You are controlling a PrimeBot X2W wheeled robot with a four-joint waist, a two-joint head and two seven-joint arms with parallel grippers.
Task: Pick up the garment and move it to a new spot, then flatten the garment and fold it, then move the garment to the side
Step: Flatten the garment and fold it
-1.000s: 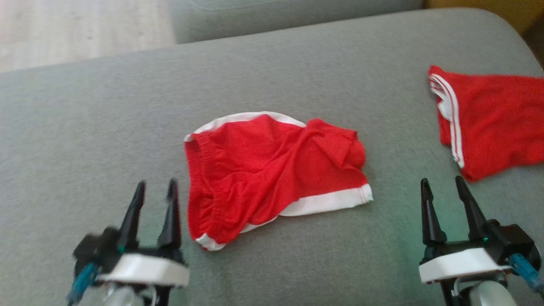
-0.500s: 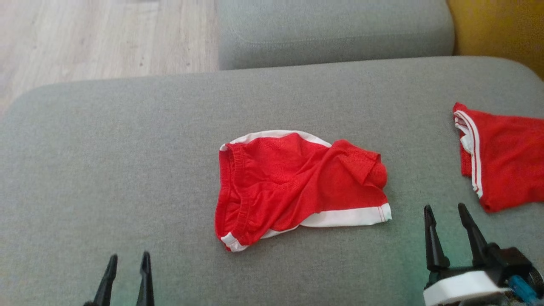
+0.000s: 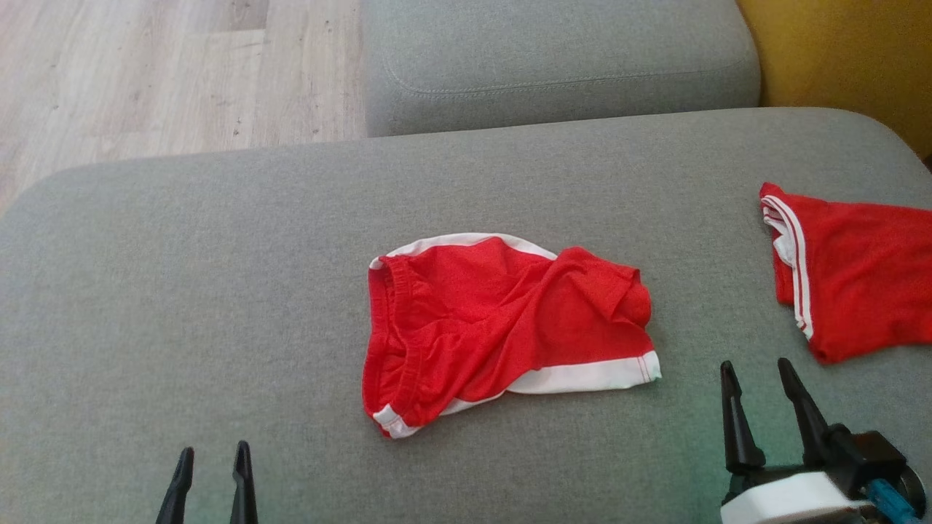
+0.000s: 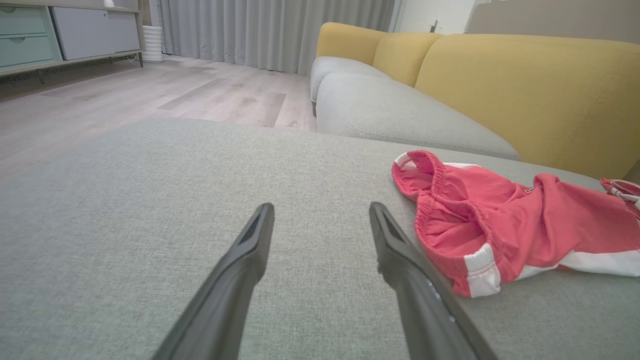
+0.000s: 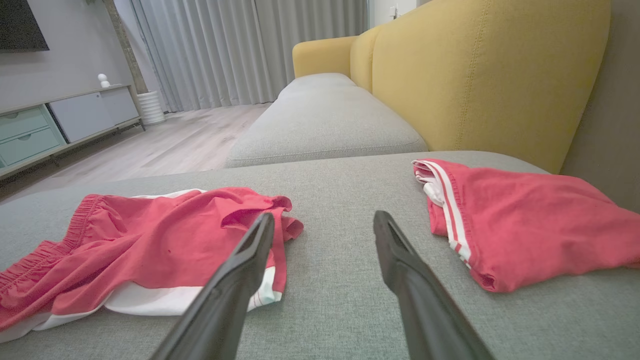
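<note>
The red shorts (image 3: 502, 327) lay crumpled near the middle of the grey seat (image 3: 182, 276), slightly toward its right side. Their gathered waistband faced the left edge. One white-trimmed hem ran along the side nearest the near edge, and another strip of white showed along the side facing the far edge. The cloth was bunched into folds at the right end.

The left gripper (image 3: 212, 450) hovered at the near edge, left of the shorts and apart from them. Its two dark fingers were spread with nothing between them, pointing toward the far edge. The right gripper (image 3: 755, 364) stood toward the near right corner, its fingers likewise spread and empty. It was aimed at the bare strip of seat between the shorts and a second red garment (image 3: 859, 291).

That garment, striped white along one side, lay at the right edge, well apart from the shorts.

Beyond the far edge were another grey cushion (image 3: 561, 65), a wooden floor (image 3: 145, 73) and a yellow backrest (image 3: 837, 51).
</note>
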